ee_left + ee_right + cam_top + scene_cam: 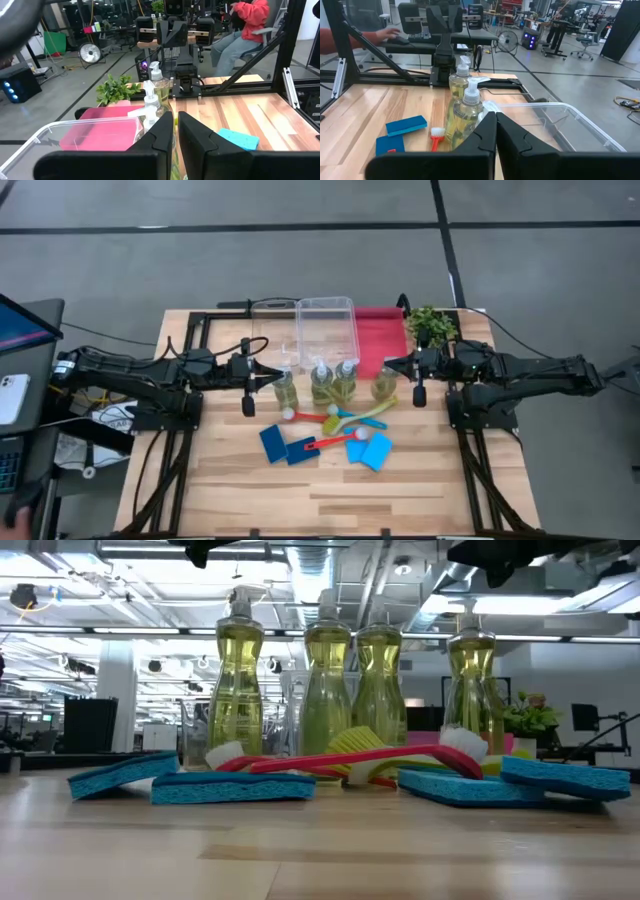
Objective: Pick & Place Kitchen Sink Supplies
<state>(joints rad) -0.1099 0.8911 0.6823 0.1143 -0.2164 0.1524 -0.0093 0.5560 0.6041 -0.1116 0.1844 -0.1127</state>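
Note:
Four clear bottles of yellow-green liquid [321, 383] with white pump tops stand upright in a row on the wooden table, also in the low view [327, 680]. In front of them lie several flat blue sponges [272, 442] and red, yellow and teal brushes [345, 420], crossed over one another. My left gripper [265, 370] hovers shut just left of the leftmost bottle [285, 388], pointing at it. My right gripper [390, 363] hovers shut just above and beside the rightmost bottle [385, 383]. The wrist views show each gripper's fingers [175, 131] [496, 131] together with bottles [150, 107] [465, 112] right ahead.
Two clear plastic bins [326, 330] and a red tray [378, 335] sit behind the bottles at the far edge, with a small green plant [432, 325] at the far right. Bare wood stretches along the near side [330, 500]. A person in red [250, 20] sits beyond the table.

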